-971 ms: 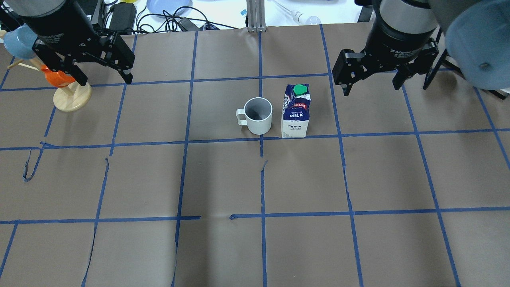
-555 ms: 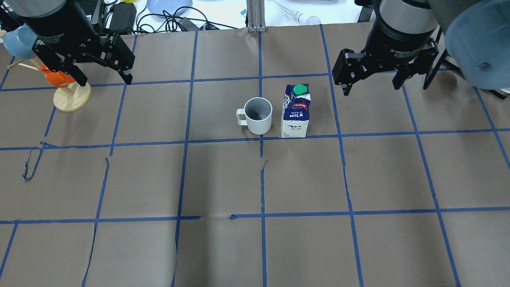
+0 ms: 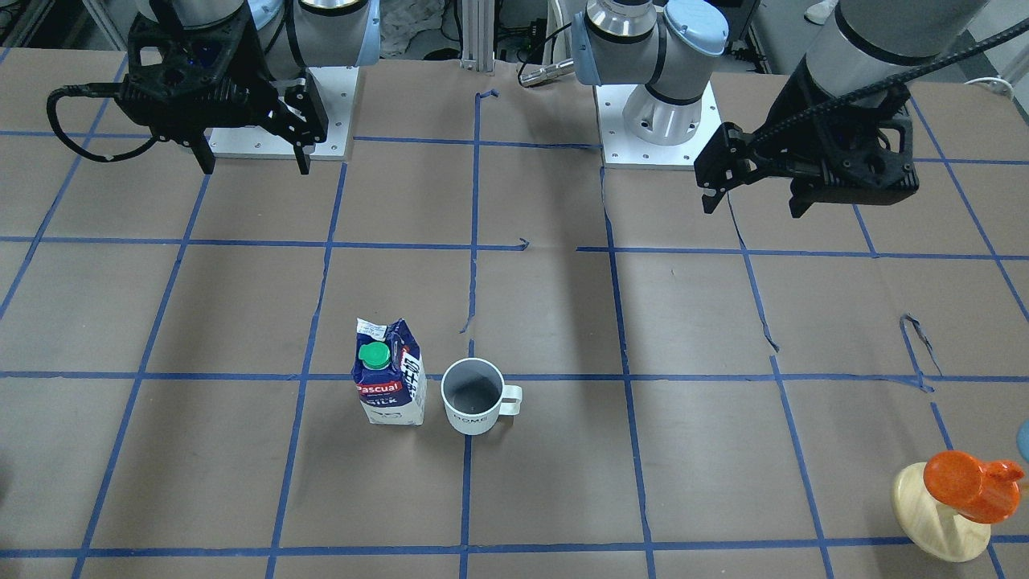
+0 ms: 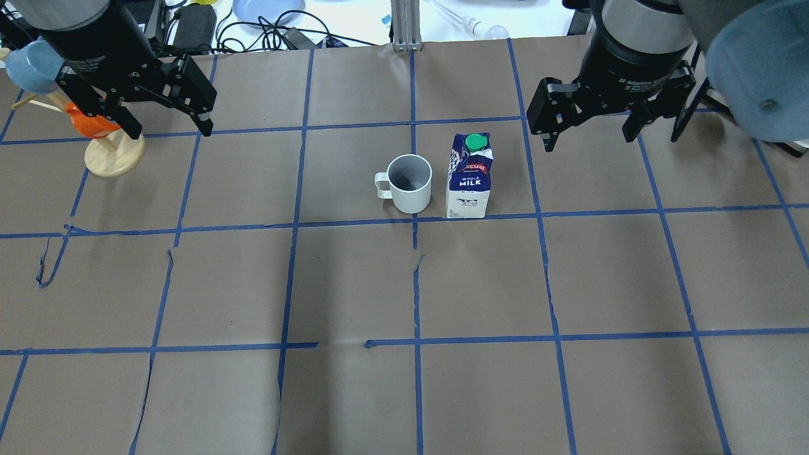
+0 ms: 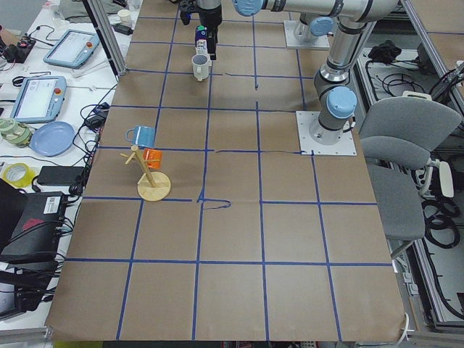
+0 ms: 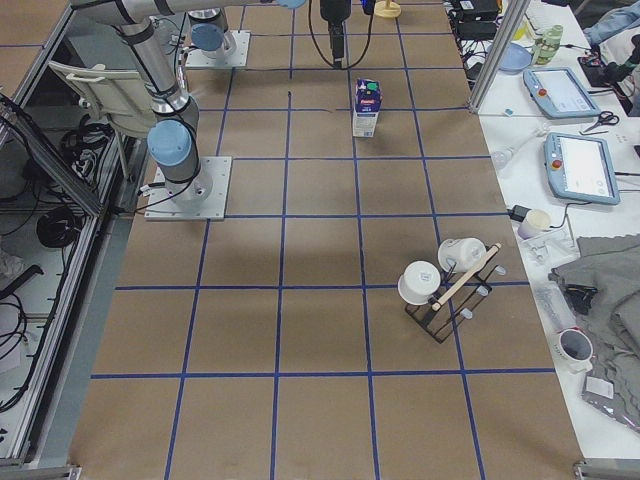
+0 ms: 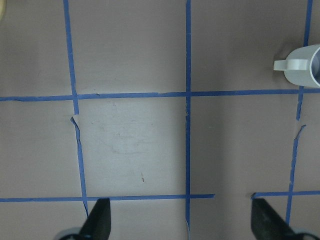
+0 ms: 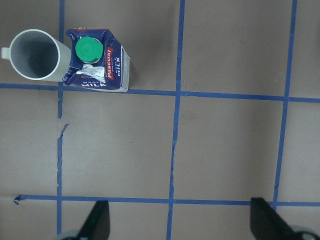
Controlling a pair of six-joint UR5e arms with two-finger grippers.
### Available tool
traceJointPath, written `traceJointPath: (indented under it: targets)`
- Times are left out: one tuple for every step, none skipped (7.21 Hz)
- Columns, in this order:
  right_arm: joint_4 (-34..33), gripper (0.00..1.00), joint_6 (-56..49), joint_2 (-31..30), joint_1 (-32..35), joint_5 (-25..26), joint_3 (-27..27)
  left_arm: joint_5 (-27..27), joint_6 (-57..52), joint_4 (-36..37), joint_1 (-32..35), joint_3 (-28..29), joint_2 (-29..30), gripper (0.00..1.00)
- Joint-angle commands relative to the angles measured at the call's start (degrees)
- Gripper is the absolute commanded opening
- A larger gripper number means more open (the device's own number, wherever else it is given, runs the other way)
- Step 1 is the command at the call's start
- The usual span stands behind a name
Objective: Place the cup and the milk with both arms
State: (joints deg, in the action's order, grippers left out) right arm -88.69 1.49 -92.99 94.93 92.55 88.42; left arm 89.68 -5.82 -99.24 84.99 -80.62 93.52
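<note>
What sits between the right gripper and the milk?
Nothing. Between the right gripper and the milk there is only bare brown paper crossed by one blue tape line, as the overhead view shows.

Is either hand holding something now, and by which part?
Nothing is held. The left hand and the right hand are open and empty; the cup and the milk stand untouched on the table.

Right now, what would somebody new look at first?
A dark blue and white milk carton with a green cap stands beside a small white ceramic mug at the table's middle. The black left end effector and right end effector hang open, high on either side.
</note>
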Motion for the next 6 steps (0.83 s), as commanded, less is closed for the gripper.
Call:
traceJointPath:
  targets:
    - [0.01, 1.00, 0.00, 0.00, -0.01, 0.00, 0.00, -0.29, -0.07, 0.01, 0.00, -0.15, -0.01, 1.00]
    - [0.01, 1.00, 0.00, 0.00, -0.01, 0.00, 0.00, -0.29, 0.02, 0.10, -0.09, -0.15, 0.08, 1.00]
    - [0.01, 1.00, -0.09, 0.00, -0.01, 0.00, 0.00, -0.29, 0.02, 0.10, 0.00, -0.07, 0.17, 1.00]
    - [-0.08, 1.00, -0.09, 0.00, -0.01, 0.00, 0.00, -0.21, 0.02, 0.19, 0.00, -0.07, 0.43, 1.00]
    - [0.01, 1.00, -0.09, 0.00, -0.01, 0.00, 0.00, -0.29, 0.02, 0.27, 0.00, -0.07, 0.52, 1.00]
    - [0.01, 1.00, 0.00, 0.00, -0.01, 0.00, 0.00, -0.38, 0.11, 0.28, 0.00, -0.07, 0.43, 1.00]
